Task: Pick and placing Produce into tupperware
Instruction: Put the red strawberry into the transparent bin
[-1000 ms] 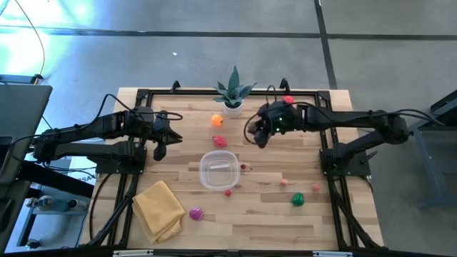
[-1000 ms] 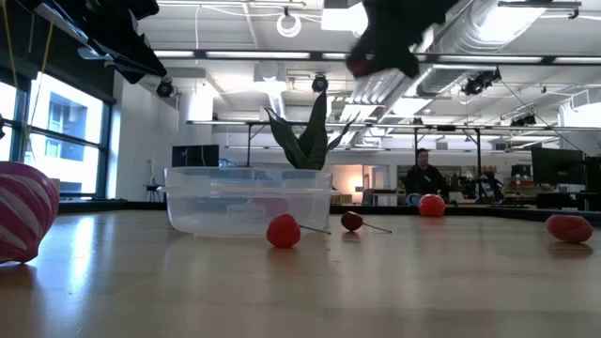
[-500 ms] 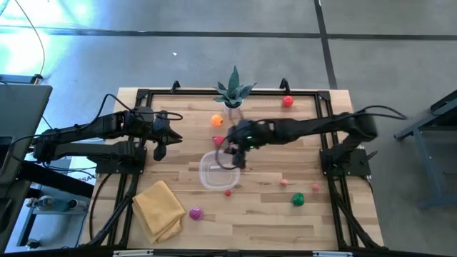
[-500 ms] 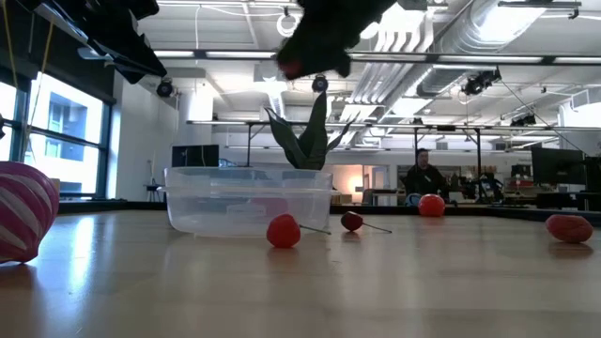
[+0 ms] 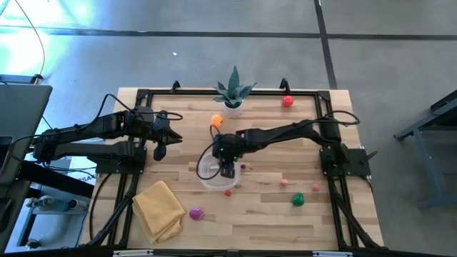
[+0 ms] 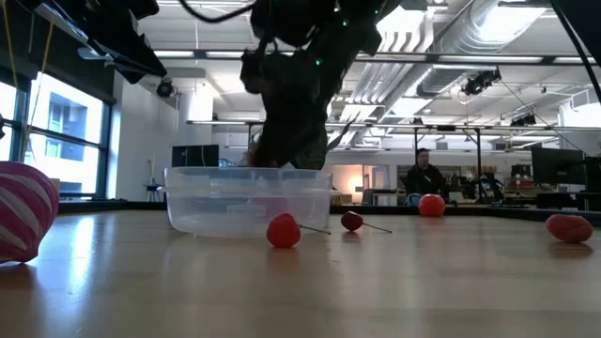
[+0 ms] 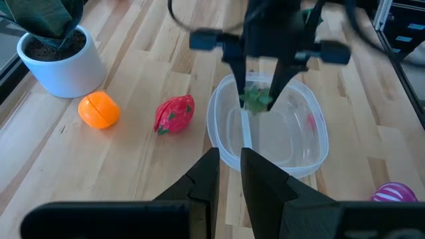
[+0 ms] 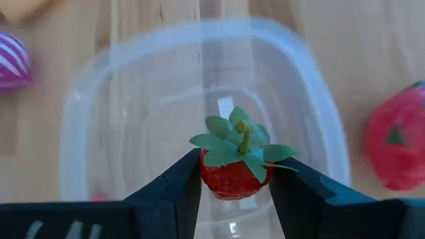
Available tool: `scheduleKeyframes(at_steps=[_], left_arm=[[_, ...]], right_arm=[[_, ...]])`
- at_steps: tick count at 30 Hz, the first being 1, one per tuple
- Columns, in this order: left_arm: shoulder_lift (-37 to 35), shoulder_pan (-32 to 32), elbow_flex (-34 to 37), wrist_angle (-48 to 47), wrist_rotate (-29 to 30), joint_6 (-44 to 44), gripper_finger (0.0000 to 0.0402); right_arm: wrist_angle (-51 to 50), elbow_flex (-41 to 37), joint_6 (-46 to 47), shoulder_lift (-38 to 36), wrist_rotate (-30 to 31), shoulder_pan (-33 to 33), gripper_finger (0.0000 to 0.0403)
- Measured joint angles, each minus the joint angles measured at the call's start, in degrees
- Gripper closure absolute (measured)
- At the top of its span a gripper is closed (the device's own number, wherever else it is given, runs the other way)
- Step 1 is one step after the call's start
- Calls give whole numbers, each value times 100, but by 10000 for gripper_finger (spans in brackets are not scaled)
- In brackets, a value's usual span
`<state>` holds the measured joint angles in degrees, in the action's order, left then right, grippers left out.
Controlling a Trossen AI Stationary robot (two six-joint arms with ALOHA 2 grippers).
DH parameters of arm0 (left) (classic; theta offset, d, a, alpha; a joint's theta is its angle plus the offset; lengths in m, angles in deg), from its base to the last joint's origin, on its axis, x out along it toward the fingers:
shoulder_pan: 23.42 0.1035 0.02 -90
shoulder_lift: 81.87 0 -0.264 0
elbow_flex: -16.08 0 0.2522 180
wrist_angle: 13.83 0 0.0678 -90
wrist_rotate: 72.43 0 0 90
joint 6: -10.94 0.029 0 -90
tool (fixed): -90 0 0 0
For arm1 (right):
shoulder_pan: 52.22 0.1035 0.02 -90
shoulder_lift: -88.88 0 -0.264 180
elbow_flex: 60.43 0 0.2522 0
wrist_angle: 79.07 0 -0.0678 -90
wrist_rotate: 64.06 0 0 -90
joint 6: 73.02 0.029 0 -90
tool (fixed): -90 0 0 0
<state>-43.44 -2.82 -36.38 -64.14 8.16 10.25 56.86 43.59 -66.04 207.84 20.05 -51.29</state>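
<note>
My right hand [image 8: 234, 178] holds a small red strawberry [image 8: 234, 174] with a pale green leafy cap and a short stalk on top, pinched between my two dark fingers [image 8: 179, 182] by its red body. From overhead, that hand [image 5: 227, 169] sits a little left of the frame's centre, directly over the tupperware [image 5: 208, 176], a small squarish clear tub with a whitish rim standing on the wooden worktop [image 5: 271, 207]. In the level view the hand [image 6: 272, 150] hangs at the tub's [image 6: 246, 199] rim, in the upper middle of the frame.

The rest of the produce lies loose on the worktop. An orange piece [image 5: 216, 121] sits above the tub, beside the white pot of a spiky plant [image 5: 233, 91]. A small red piece [image 5: 228, 191] rests just below the tub's rim, a dark little one [image 5: 243, 168] to its right. A pink piece [image 5: 284, 182] and a green one [image 5: 298, 200] lie toward the lower right, a red one [image 5: 287, 101] in the upper right, and a striped magenta one [image 5: 196, 213] at lower centre beside the folded yellow cloth [image 5: 158, 208].

My left hand [image 5: 160, 150] waits at the left of the frame, its fingers [image 7: 207, 182] drawn narrow, nearly together, with nothing between them.
</note>
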Motion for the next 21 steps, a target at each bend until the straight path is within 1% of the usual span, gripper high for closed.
scheduleKeyframes(at_steps=[9,21], left_arm=[[2,2,0,0,-1,0,348],[2,1,0,0,0,1,348]], right_arm=[[-52,-7,-162,270,-22,78,254],[-210,-14,-178,347,-17,111,254]])
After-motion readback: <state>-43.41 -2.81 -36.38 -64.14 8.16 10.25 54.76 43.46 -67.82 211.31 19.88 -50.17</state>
